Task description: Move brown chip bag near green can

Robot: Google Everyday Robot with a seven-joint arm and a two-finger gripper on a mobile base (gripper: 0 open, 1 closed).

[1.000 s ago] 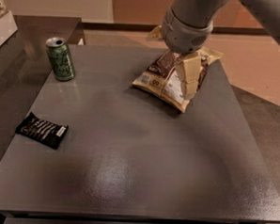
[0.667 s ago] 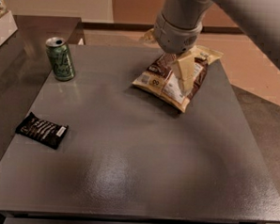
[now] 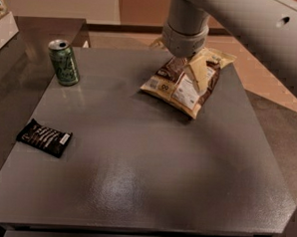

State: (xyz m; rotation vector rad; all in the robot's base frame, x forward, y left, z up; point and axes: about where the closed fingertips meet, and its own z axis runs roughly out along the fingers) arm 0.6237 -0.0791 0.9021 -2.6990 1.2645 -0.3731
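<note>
The task is at an early stage, judging by how things lie. The brown chip bag (image 3: 176,92) rests on the far right part of the tabletop (image 3: 150,170), lying flat with its white label panel facing up and its cream edge towards the near side. The green can (image 3: 64,62) stands upright at the far left of the same surface, well apart from the bag, with a wide stretch of bare tabletop between them. So the bag is not yet near the can, and the whole carry to the left is left to do.

The gripper (image 3: 187,68) is down at the far end of the bag, directly under the thick grey arm (image 3: 243,21) that comes in from the upper right. It appears to touch or press into the top of the bag, but the wrist hides most of it, and it is open, not yet closed on the bag. The step in hand looks like taking hold of the bag.

What remains, as a judgement: secure the grasp, lift or slide the bag leftwards across the far part of the tabletop, and set it down just beside the can without knocking the can over. A small black packet (image 3: 43,137) lies at the near left, away from that likely path.
</note>
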